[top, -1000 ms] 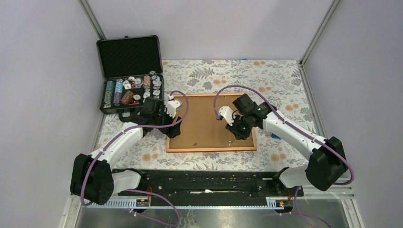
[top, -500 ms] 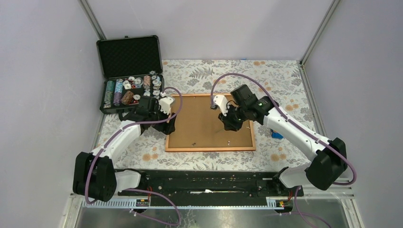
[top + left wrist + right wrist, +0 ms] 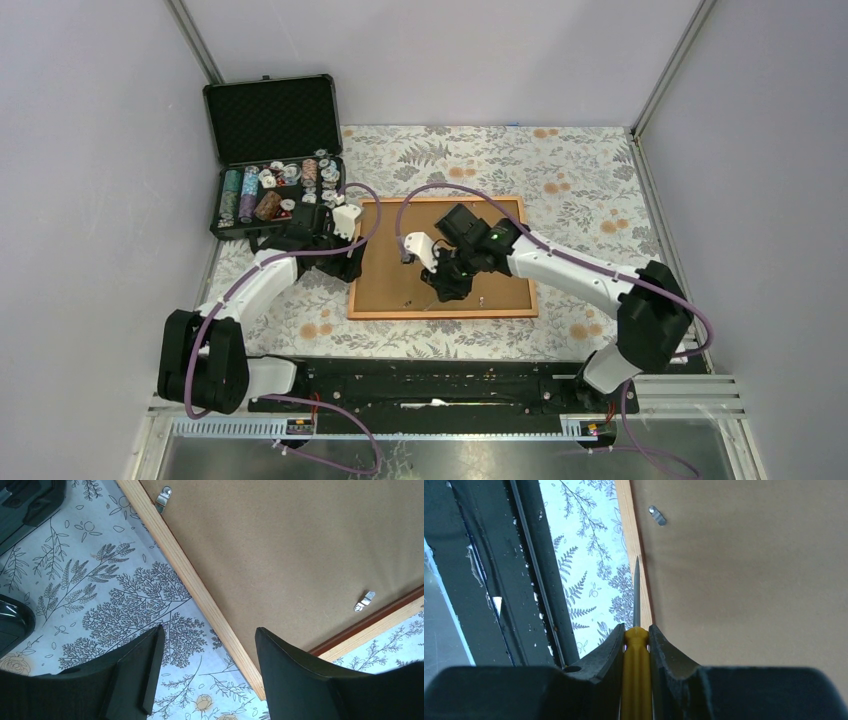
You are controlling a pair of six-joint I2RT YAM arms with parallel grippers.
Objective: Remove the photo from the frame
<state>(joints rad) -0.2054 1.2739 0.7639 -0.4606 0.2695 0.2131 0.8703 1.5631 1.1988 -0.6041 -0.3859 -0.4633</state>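
Note:
The frame [image 3: 440,314] lies face down on the flowered cloth, its brown fibreboard back up and small metal clips [image 3: 364,601] along the edges. The photo is hidden under that back. My left gripper [image 3: 350,262] is open and empty. Its jaws straddle the frame's pale wooden left edge [image 3: 200,587] near the near-left corner, above the cloth [image 3: 208,630]. My right gripper [image 3: 636,627] is shut on a yellow-handled screwdriver [image 3: 636,670]. It hovers over the near middle part of the back [image 3: 440,290], with the blade tip at the frame's near edge, short of a clip [image 3: 657,515].
An open black case [image 3: 275,195] of poker chips stands at the back left, close behind my left arm. A small blue object [image 3: 580,287] lies right of the frame. The black rail [image 3: 450,385] with the arm bases runs along the table's near edge.
My right arm has moved a little left across the frame's back, from right of its centre to its near middle part, still holding the screwdriver. My left gripper has shifted slightly left and stays open.

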